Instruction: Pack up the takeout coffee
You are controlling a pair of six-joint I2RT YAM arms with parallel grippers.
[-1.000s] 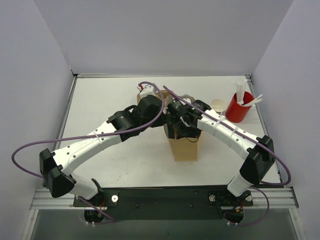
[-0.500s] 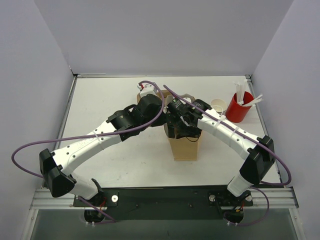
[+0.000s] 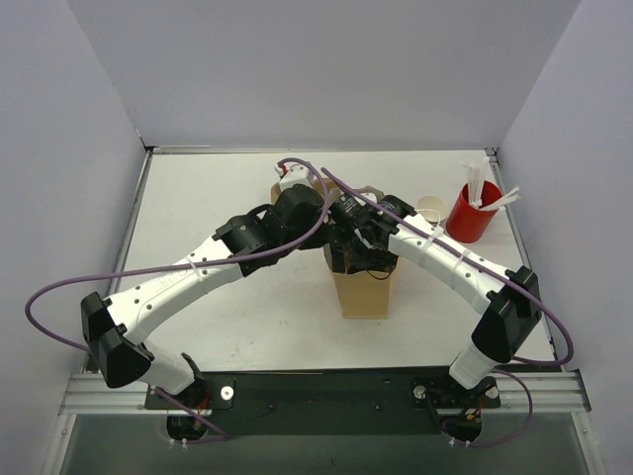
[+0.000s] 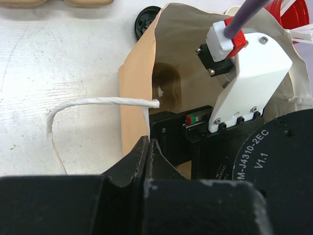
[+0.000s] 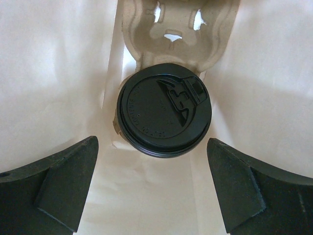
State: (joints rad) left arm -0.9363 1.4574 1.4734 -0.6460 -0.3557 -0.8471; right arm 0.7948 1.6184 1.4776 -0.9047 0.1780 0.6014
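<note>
Inside the paper bag (image 5: 58,58), the coffee cup (image 5: 164,110) sits in its pulp carrier (image 5: 176,19) — right gripper (image 5: 152,141) wide, clear of it. Withdraw vertically while the left gripper (image 4: 148,147) clamps the bag's edge.

There are two robot arms: one left arm (image 3: 188,282) and one right arm (image 3: 455,267). One brown paper bag (image 3: 366,297) stands in the middle of the bench. Inside it are one takeout coffee (image 5: 164,115) and one cardboard cup holder (image 5: 176,24). Far right are one red cup (image 3: 473,216), one pale cup (image 3: 431,208) and a few white sticks (image 3: 475,186).
</note>
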